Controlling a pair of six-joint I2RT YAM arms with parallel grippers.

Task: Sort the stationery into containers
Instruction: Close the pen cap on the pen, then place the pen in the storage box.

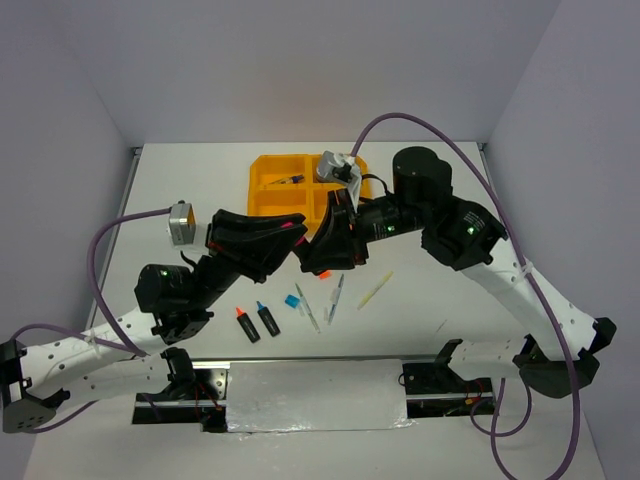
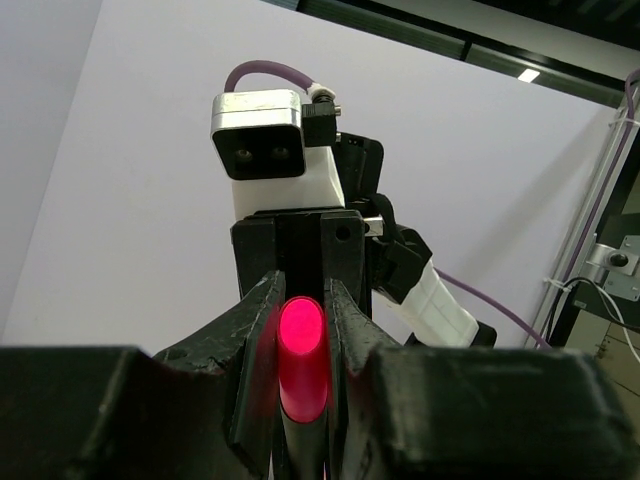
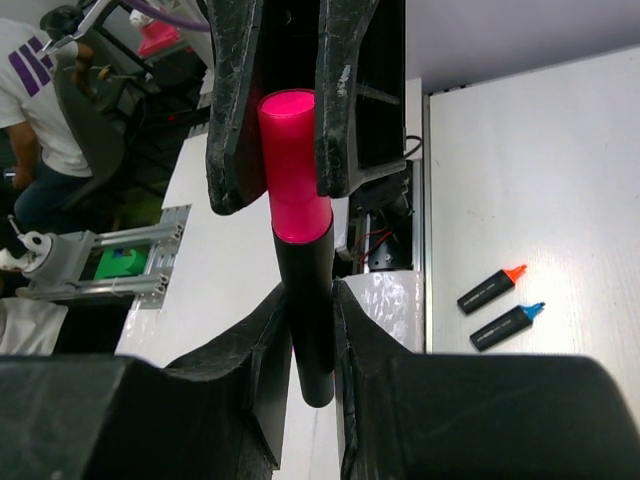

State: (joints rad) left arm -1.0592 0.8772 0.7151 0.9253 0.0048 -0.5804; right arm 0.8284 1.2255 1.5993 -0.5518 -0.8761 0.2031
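Top view first: the two arms meet nose to nose over the middle of the table, just in front of the orange-yellow tray (image 1: 262, 200). The left gripper (image 1: 285, 238) and right gripper (image 1: 322, 245) are pressed up close. Only a speck of the pink highlighter (image 1: 297, 227) shows between them, held off the table. One small dark item sits in the tray's far-left compartment, too small to identify. Near the arm bases, an uncapped orange highlighter (image 1: 246, 324) and an uncapped blue highlighter (image 1: 267, 318) lie side by side. To their right come a tiny blue square (image 1: 293, 300), two pale pens (image 1: 335, 298) and a yellowish pen (image 1: 375, 290), all loose on the table (image 1: 180, 180).

Over to the left wrist: its fingers (image 2: 255, 350) sit narrow, squeezed onto the glowing pink cap from both sides. The right arm's wrist camera (image 2: 258, 135) stares straight back from just behind.

Now the right wrist, and here's the clear look. Its own fingers (image 3: 265, 335) pinch the black barrel near the bottom end. The left gripper's jaws clamp the pink cap above, so both grip the one marker, which stands upright in this view. The orange and blue highlighters rest on the white table at the right.
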